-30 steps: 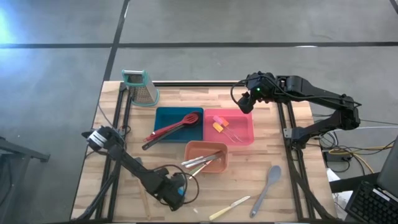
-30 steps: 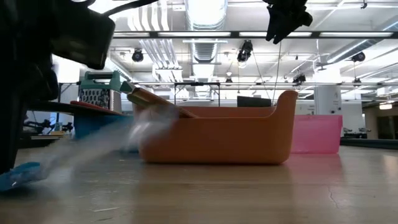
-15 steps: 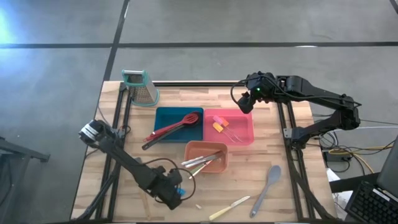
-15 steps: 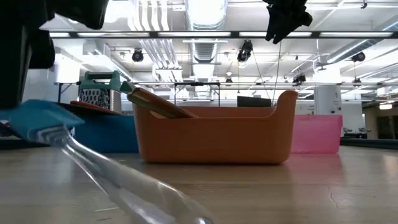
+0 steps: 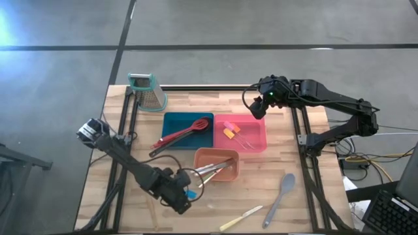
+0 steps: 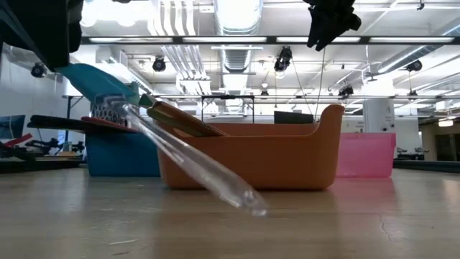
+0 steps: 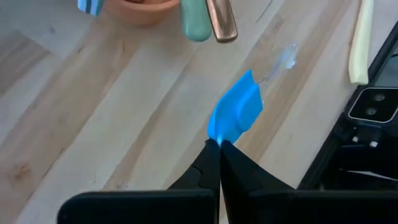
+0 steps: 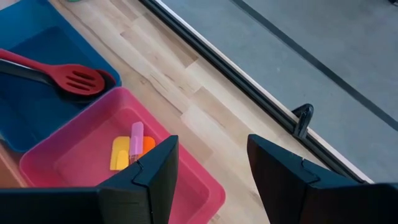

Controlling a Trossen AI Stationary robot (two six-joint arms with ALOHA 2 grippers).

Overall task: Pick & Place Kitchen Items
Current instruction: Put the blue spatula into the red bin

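Observation:
My left gripper (image 5: 177, 198) is near the table's near edge, just left of the orange tray (image 5: 196, 162), shut on a small spatula with a blue head (image 7: 236, 111) and a clear handle (image 6: 194, 162). My right gripper (image 5: 258, 108) hangs open, high above the far edge of the pink tray (image 5: 262, 132), touching nothing; its wrist view shows small orange and pink spatulas (image 8: 129, 151) lying in that tray. Knives with pastel handles (image 5: 214, 168) lie in the orange tray, their handles sticking out over its left rim. My left gripper (image 7: 219, 144) pinches the blue head of the spatula at its outer edge (image 7: 216, 132) between its two fingertips. The spatula is lifted and tilted: the head is up at the fingers and the clear handle (image 7: 281, 62) slants down away from them. Whether its free end (image 6: 253, 208) touches the table, I cannot tell.
The blue tray (image 5: 167, 121) holds a red slotted spoon and a black utensil. A grey spoon (image 5: 281, 194) and a pale yellow-handled knife (image 5: 241, 217) lie on the table near its near right corner. The metal grater (image 5: 149, 91) stands at the far left corner.
My left gripper has risen and moved a little toward the far edge and the orange tray, staying shut. The spatula has come up with it: its blue head, first at table level, is now high, and the clear handle trails down slanting below it.

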